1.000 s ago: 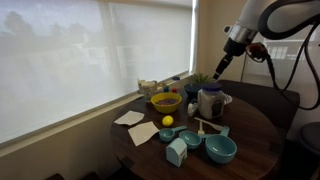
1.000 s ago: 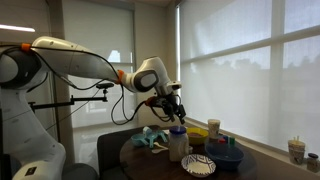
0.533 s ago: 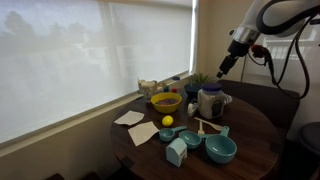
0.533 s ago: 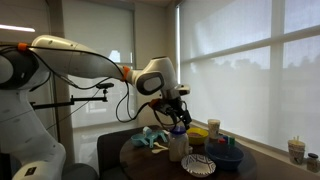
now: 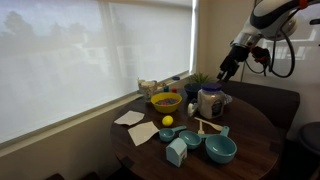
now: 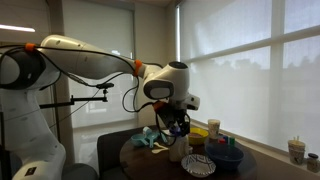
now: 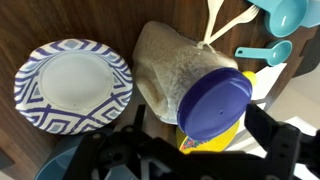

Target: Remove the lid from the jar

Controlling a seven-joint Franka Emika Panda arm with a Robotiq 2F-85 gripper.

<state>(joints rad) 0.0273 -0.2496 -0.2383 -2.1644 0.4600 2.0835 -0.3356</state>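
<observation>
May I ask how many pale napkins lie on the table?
2. One napkin lies near the edge of the table; the second napkin lies beside it, nearer the camera. Others may be hidden.

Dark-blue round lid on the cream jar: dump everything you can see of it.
The dark-blue round lid is a flat, smooth disc, plastic by its look, plain on top with a softly rounded edge. It sits on the mouth of the tall cream jar and is about as wide as the jar. Nothing else touches it: the gripper hangs above it, jaws open.
</observation>
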